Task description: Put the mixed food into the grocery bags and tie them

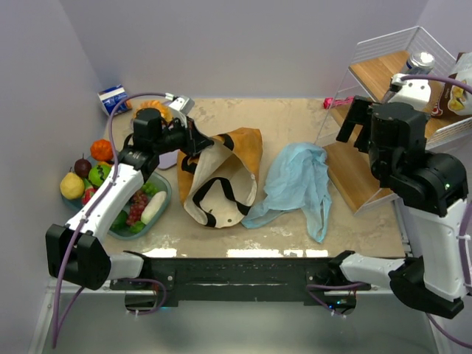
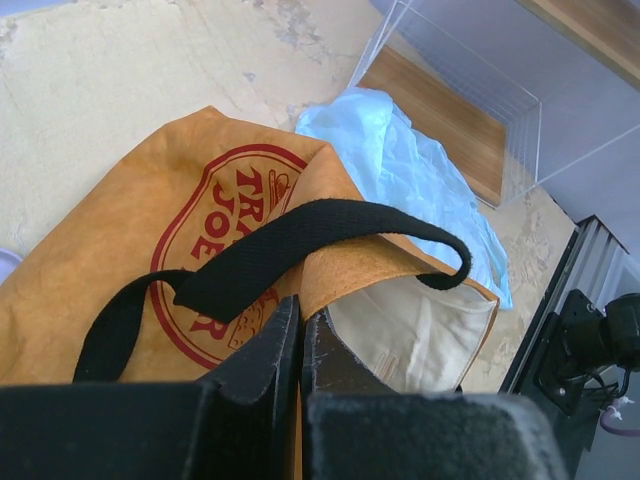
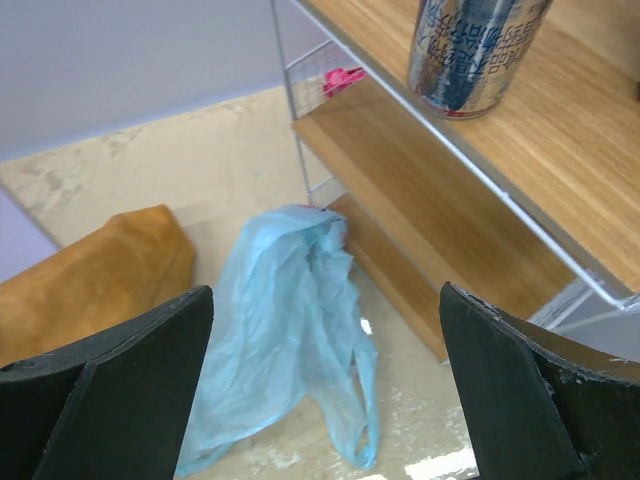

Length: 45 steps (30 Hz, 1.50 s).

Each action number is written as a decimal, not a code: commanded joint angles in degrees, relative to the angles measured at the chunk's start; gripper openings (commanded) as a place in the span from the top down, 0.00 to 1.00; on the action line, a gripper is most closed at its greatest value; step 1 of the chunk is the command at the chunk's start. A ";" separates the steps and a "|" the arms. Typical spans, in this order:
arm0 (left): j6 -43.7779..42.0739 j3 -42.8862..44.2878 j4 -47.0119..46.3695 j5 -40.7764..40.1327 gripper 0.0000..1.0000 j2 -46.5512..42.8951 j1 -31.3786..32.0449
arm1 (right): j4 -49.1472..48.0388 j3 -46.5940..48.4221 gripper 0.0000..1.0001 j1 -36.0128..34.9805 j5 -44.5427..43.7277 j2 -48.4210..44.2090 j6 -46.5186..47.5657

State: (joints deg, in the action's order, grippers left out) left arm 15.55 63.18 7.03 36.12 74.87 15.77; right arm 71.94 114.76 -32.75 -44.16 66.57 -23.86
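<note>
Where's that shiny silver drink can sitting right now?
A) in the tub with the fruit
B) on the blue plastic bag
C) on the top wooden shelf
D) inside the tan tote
C: the can stands upright on the top wooden shelf of the wire rack, well apart from both bags.

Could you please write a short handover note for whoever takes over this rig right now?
Left gripper: fingers shut on the tote rim.
Right gripper: open, holding nothing, beside the shelf rack.
Things: fruits sit in the tub at the table's left. The silver can stands on an upper shelf. The blue plastic bag lies mid-table.
Done: no food seen in either bag.
Left: bag the food and tie both bags.
</note>
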 commanded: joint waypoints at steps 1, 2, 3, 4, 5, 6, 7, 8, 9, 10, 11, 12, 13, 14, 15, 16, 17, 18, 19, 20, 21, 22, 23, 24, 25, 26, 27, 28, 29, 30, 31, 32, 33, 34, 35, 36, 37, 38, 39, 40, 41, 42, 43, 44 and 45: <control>1.06 -0.42 -4.04 1.76 1.00 -2.01 -0.21 | -4.43 -0.41 0.01 1.46 -9.63 1.37 4.77; 1.06 -0.51 -4.04 1.68 1.00 -2.10 -0.21 | -6.18 -0.24 0.01 1.81 -9.89 1.81 5.48; 1.06 -0.69 -4.13 1.67 1.00 -2.27 -0.30 | -6.98 0.20 0.01 2.25 -10.50 2.16 6.18; 1.15 -0.77 -4.21 1.50 1.00 -2.62 -0.21 | -7.60 0.46 0.01 3.65 -10.33 2.95 7.58; 1.06 -0.95 -4.30 1.50 1.00 -2.71 -0.30 | -8.65 0.64 0.01 4.44 -10.33 3.30 8.12; 0.97 -1.12 -4.39 1.50 1.00 -2.89 -0.21 | -9.18 0.73 0.01 5.41 -9.55 3.66 8.65; 0.97 -1.30 -4.48 1.59 1.00 -3.15 -0.21 | -9.71 0.47 0.01 7.59 -8.58 4.09 9.87; 0.97 -1.48 -4.57 1.50 1.00 -3.33 -0.21 | -11.37 0.20 0.01 8.92 -7.35 4.19 10.58; 0.89 -1.57 -4.65 1.50 1.00 -3.41 -0.30 | -12.43 -0.84 0.01 10.33 -5.95 4.01 11.28; 0.97 -1.65 -4.65 1.59 1.00 -3.59 -0.21 | -13.57 -1.46 0.01 12.78 -2.98 4.01 12.51; 0.89 -1.74 -4.65 1.59 1.00 -3.68 -0.30 | -15.15 -1.73 0.01 13.93 -2.16 4.10 12.95; 0.88 -1.92 -4.83 1.76 1.00 -3.68 -0.30 | -15.60 -1.82 0.01 14.90 -1.37 4.36 13.31; 0.97 -1.92 -4.83 1.85 1.00 -3.94 -0.30 | -15.87 -1.73 0.01 17.00 -0.06 4.80 13.83; 0.97 -2.00 -4.83 1.85 1.00 -4.12 -0.30 | -16.91 -1.91 0.01 17.98 1.17 5.32 14.10; 0.89 -2.27 -5.09 1.85 1.00 -4.12 -0.21 | -17.62 -2.52 0.01 18.94 2.23 5.33 14.45; 0.88 -2.44 -5.01 1.85 1.00 -4.29 -0.30 | -18.41 -2.96 0.01 20.61 2.93 5.42 14.89; 0.80 -2.62 -5.01 1.76 1.00 -4.47 -0.30 | -19.90 -3.49 0.02 21.32 4.07 5.50 15.15; 0.80 -2.62 -5.01 1.68 1.00 -4.56 -0.21 | -20.61 -4.45 0.02 22.02 4.34 5.59 15.42; 0.80 -2.62 -5.01 1.67 1.00 -4.56 -0.30 | -21.48 -5.07 0.02 23.77 5.13 5.59 15.94; 0.71 -2.71 -4.92 1.59 1.00 -4.56 -0.30 | -23.23 -5.68 0.05 24.48 6.88 5.42 16.29; 0.53 -2.71 -5.00 1.59 1.00 -4.47 -0.21 | -23.95 -6.64 0.07 25.27 7.42 5.50 16.39; 0.53 -2.71 -4.83 1.59 1.00 -4.47 -0.21 | -24.65 -7.00 0.08 26.59 7.95 5.50 16.65; 0.53 -2.80 -4.83 1.50 1.00 -4.47 -0.21 | -25.88 -7.44 0.10 27.30 9.00 5.59 16.65; 0.45 -2.80 -4.74 1.50 1.00 -4.38 -0.21 | -26.50 -8.32 0.11 28.43 9.44 5.59 16.74; 0.36 -2.80 -4.74 1.50 1.00 -4.38 -0.30 | -27.20 -8.85 0.11 29.05 10.14 5.51 16.74; 0.44 -2.88 -4.74 1.50 1.00 -4.30 -0.30 | -28.95 -9.55 0.12 29.50 10.93 5.33 16.82; 0.27 -2.97 -4.74 1.41 1.00 -4.29 -0.30 | -30.01 -11.03 0.13 30.28 11.64 4.81 17.00; 0.27 -2.97 -4.65 1.41 1.00 -4.29 -0.30 | -31.67 -11.74 0.13 30.64 12.08 4.63 17.09; 0.18 -3.06 -4.65 1.32 1.00 -4.21 -0.21 | -32.30 -12.97 0.14 30.82 12.52 4.54 17.18; 0.09 -3.06 -4.57 1.24 1.00 -4.21 -0.21 | -33.00 -13.50 0.15 31.34 13.04 4.28 17.26; 0.09 -3.06 -4.57 1.23 1.00 -4.21 -0.30 | -34.31 -14.21 0.16 31.61 13.40 4.19 17.53; 0.09 -3.06 -4.48 1.23 1.00 -4.12 -0.21 | -34.93 -15.61 0.17 31.78 13.49 4.01 17.62; 0.09 -3.06 -4.48 1.23 1.00 -4.12 -0.21 | -35.55 -16.32 0.18 32.13 13.58 3.66 17.70; 0.09 -3.06 -4.48 1.23 1.00 -4.03 -0.30 | -36.60 -16.93 0.18 32.40 13.58 3.40 17.88; 0.09 -3.06 -4.48 1.23 1.00 -4.03 -0.30 | -37.22 -18.16 0.19 32.49 13.66 3.22 17.97; 0.09 -3.06 -4.48 1.23 1.00 -3.94 -0.30 | -37.92 -18.78 0.20 32.58 13.84 3.05 18.06; 0.09 -3.06 -4.48 1.15 1.00 -3.86 -0.30 | -39.15 -19.39 0.21 32.58 13.84 2.70 18.06; 0.01 -3.06 -4.30 1.15 1.00 -3.86 -0.21 | -39.85 -20.70 0.21 32.58 13.84 2.61 18.14; 0.01 -3.06 -4.30 1.15 1.00 -3.86 -0.21 | -40.30 -21.15 0.22 32.58 13.84 2.52 18.14; 0.01 -3.06 -4.22 1.15 1.00 -3.86 -0.21 | -41.35 -21.59 0.23 32.58 13.75 2.60 18.23; -0.08 -3.15 -4.21 1.15 1.00 -3.94 -0.21 | -41.97 -22.73 0.24 34.23 13.75 2.69 18.23; -0.08 -3.15 -4.21 1.06 1.00 -3.94 -0.21 | -42.58 -23.26 0.25 34.33 13.75 2.69 18.23; -0.17 -3.15 -4.21 0.97 1.00 -3.94 -0.21 | -43.72 -23.79 0.26 34.51 13.66 2.69 18.23; -0.17 -3.15 -4.21 0.97 1.00 -3.86 -0.21 | -44.34 -24.75 0.26 34.60 13.66 2.69 18.32; -0.17 -3.24 -4.21 0.97 1.00 -3.86 -0.30 | -44.78 -25.19 0.27 34.77 13.49 2.87 18.32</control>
State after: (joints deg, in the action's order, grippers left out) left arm 15.70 60.10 5.39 37.10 72.10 15.77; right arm 30.39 92.09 0.91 -30.46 69.34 -6.79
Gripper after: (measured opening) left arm 0.039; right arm 0.743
